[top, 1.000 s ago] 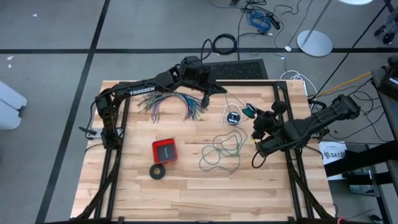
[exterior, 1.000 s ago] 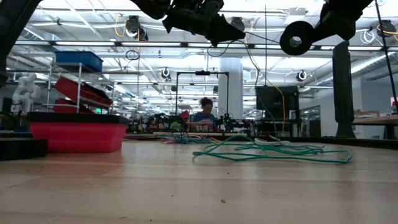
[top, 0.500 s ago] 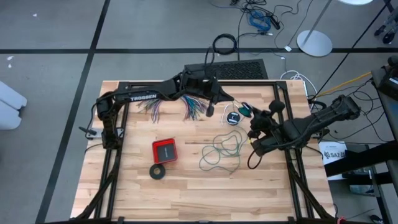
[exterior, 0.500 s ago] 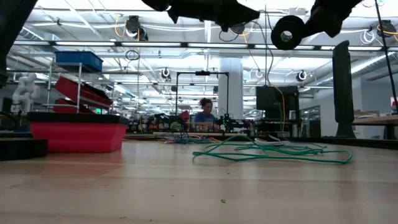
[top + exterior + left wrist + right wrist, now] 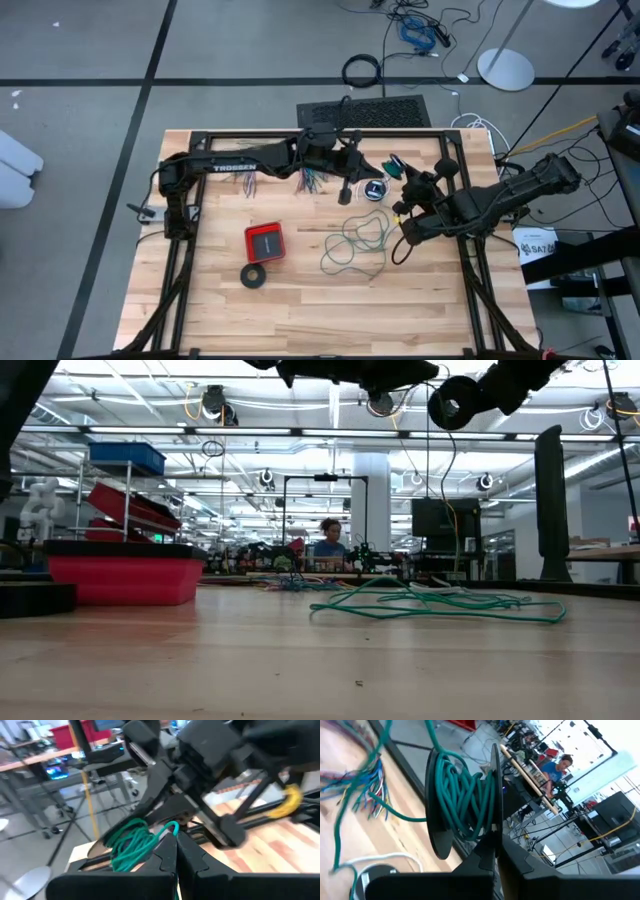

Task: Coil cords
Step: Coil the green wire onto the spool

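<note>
Overhead, I see my right pincer [image 5: 398, 172] clamped on the teal wire [image 5: 360, 240], left pincer [image 5: 345, 192] pressed together nearby, wrist view also shows the coil, loose tangle mid-table [image 5: 300, 300], white cord [image 5: 375, 187] beside, open wood in front.

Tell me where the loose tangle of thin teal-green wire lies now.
In the high view, the loose teal-green wire tangle lies on the wooden table, right of the red square box and just left of the right claw.
</note>
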Robot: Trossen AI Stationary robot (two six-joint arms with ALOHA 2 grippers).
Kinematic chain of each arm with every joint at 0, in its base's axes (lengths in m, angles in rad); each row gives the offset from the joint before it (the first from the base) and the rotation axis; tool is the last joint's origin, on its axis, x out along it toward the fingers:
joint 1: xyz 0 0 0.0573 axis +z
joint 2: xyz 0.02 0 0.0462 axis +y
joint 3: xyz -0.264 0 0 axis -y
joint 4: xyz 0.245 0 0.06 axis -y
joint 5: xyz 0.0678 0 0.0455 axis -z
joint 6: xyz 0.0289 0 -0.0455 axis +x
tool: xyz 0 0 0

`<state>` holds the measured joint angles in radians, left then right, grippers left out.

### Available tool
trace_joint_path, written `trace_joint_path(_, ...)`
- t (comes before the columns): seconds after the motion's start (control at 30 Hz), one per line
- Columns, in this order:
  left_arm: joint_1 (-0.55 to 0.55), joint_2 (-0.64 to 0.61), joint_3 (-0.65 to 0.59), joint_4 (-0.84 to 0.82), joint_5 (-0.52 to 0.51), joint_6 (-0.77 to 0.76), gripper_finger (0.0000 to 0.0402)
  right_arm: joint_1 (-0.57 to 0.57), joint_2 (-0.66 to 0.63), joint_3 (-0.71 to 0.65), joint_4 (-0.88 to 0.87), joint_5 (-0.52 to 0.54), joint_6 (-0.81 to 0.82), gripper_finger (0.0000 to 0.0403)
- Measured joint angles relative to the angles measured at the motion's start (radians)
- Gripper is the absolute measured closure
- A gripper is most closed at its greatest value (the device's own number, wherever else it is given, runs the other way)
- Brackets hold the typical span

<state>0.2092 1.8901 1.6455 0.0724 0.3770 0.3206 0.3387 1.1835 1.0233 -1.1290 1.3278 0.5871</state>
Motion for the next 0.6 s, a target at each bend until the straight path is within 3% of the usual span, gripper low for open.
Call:
trace_joint_path(0.17,-0.022,0.029,0.000,0.052,-0.065,-0.043,0.0401,-0.012,0.000,0.000,0.056,0.046,0.020,0.0403)
trace_joint_path(0.6,-0.040,0.056,0.000,0.117,-0.111,-0.106,0.0394,-0.012,0.000,0.000,0.053,0.129,0.157,0.0403)
